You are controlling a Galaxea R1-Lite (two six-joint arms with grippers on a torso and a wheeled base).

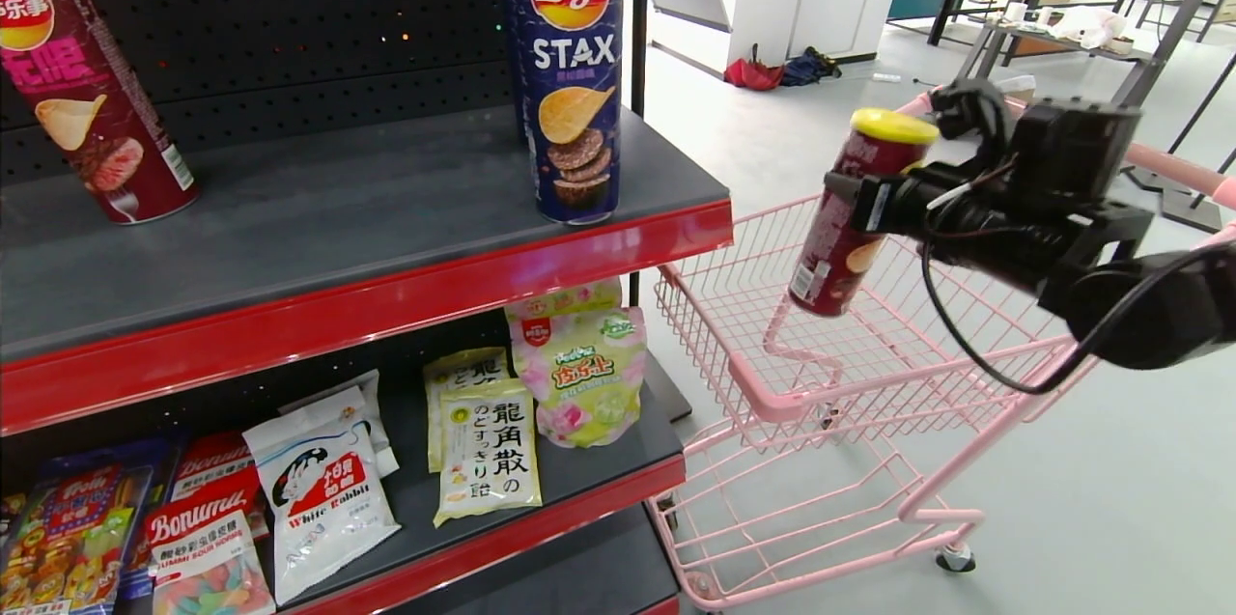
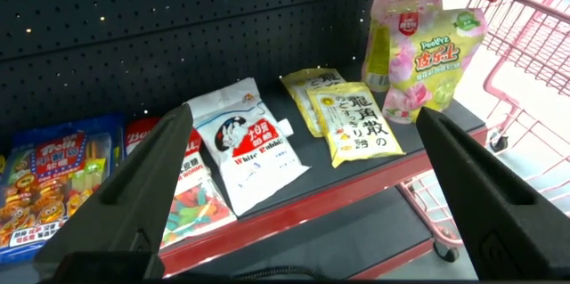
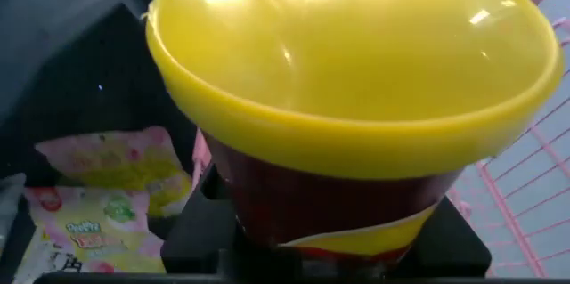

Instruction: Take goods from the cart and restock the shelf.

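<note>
Aloft, red can (image 1: 830,258) in right pincer (image 1: 869,195) — cart (image 1: 772,398) below, blue can (image 1: 572,74) shelved.

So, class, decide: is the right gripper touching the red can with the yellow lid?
Touching. The head view shows the right gripper with its jaws clamped around the red can, holding it above the cart.

Maroon chip can (image 1: 827,272) tilted above pink cart (image 1: 772,400)

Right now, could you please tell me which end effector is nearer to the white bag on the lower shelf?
Left. The left end effector hangs open in front of the white bag; the right end effector holds a can above the cart.
</note>
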